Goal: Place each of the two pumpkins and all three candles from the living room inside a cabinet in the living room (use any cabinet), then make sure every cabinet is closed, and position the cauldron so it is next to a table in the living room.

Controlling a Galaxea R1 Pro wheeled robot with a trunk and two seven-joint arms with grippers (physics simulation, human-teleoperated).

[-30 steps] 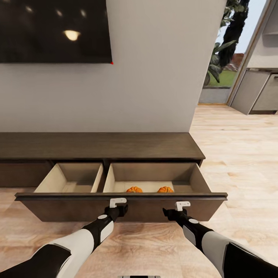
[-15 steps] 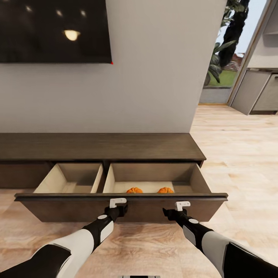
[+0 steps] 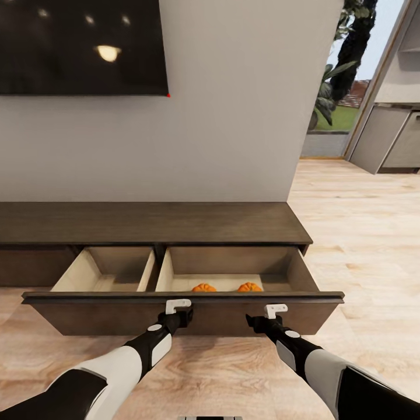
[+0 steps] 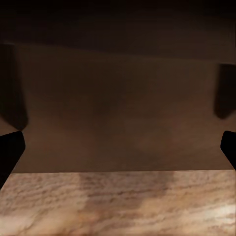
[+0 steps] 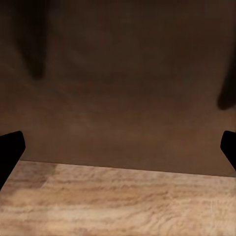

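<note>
The long dark-brown cabinet (image 3: 146, 221) stands against the wall with its wide drawer pulled out. Two orange pumpkins (image 3: 203, 287) (image 3: 249, 287) sit in the drawer's right pale-wood compartment, and the left compartment (image 3: 111, 268) looks bare. My left gripper (image 3: 186, 317) and right gripper (image 3: 252, 320) are at the outside of the drawer front (image 3: 87, 315), both open and holding nothing. In the wrist views the dark panel is close ahead, with the fingertips (image 4: 10, 150) (image 5: 10, 147) spread wide. The candles, cauldron and coffee table are out of view.
A black TV (image 3: 81, 46) hangs on the wall above the cabinet. Light wood floor (image 3: 361, 233) runs to the right toward a glass door with plants (image 3: 338, 87) and grey kitchen units (image 3: 391, 134).
The cabinet body sits very slightly lower in the picture, closer to the drawer front. Both grippers stay at the drawer front.
</note>
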